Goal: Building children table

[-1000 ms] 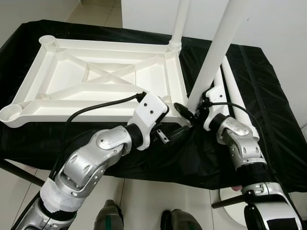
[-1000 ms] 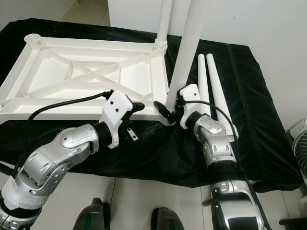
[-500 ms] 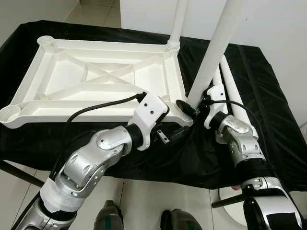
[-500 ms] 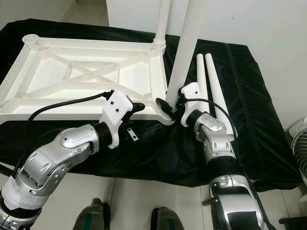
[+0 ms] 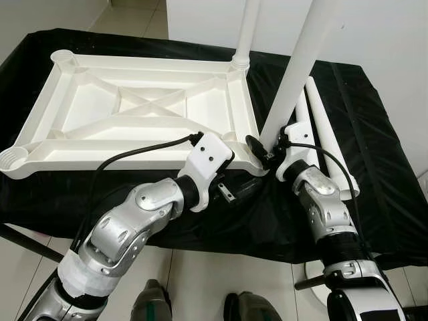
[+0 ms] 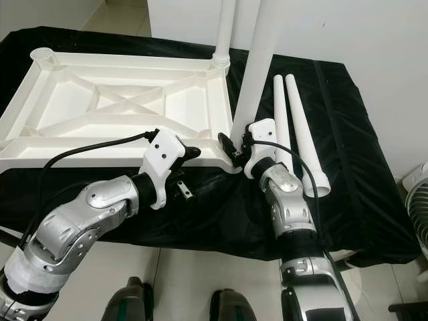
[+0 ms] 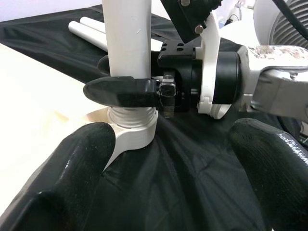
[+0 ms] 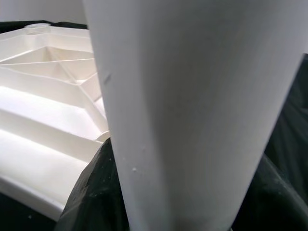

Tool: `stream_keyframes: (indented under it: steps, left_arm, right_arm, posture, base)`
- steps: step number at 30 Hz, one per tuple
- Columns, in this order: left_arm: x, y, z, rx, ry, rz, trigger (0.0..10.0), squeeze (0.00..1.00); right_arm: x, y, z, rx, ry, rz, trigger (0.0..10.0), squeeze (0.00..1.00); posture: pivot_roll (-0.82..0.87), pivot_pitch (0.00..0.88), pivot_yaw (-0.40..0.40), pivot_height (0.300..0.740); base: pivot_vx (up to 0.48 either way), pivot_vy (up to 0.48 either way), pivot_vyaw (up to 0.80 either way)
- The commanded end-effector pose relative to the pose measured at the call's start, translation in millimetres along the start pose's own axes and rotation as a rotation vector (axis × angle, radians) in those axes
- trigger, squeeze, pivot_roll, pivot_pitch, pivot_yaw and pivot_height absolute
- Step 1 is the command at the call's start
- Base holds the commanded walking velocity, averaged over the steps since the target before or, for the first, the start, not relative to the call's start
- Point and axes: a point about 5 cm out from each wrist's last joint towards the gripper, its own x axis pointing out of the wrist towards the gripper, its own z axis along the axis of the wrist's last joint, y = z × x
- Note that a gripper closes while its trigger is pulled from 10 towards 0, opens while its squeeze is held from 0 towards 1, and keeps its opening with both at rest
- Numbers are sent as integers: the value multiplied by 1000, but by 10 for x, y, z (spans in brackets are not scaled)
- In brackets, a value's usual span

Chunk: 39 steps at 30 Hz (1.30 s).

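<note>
A big white plastic table top [image 5: 134, 114] lies upside down on a black cloth [image 5: 374, 134] that covers a work table. One white round plastic leg [image 5: 246, 33] stands up in the far corner socket on the robot's right side. The right gripper [image 5: 259, 148] is closed around a second white round plastic leg [image 5: 297, 73], low down near its bottom end. This leg leans a little and its bottom end sits in the near corner socket [image 7: 130, 132] of the table top. The left gripper [image 7: 168, 159] hangs just in front of that same corner with its two black fingers [image 7: 72, 178] spread wide apart, one on each side, and they hold nothing. Two more white round plastic legs [image 6: 294, 127] lie flat side by side on the black cloth, just to the right of the right gripper.
</note>
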Motion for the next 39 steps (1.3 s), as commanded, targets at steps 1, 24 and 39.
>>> stream_keyframes:
  steps: [1,24,39]
  left_arm:
    - [12,-59,-39,-1,9,-62,10000,0]
    - [35,-48,-39,7,9,-74,10000,0]
    - [42,-49,-44,10,5,-74,10000,0]
  right_arm:
    - [-26,42,-65,6,43,-72,10000,0]
    - [-92,377,-46,79,44,-358,10000,1000]
    - [-125,259,106,19,-29,40,10000,0]
  posture:
    - [88,83,-28,740]
    - [83,76,-24,740]
    - [76,63,-27,740]
  base:
    - [0,0,0]
    - [0,0,0]
    - [0,0,0]
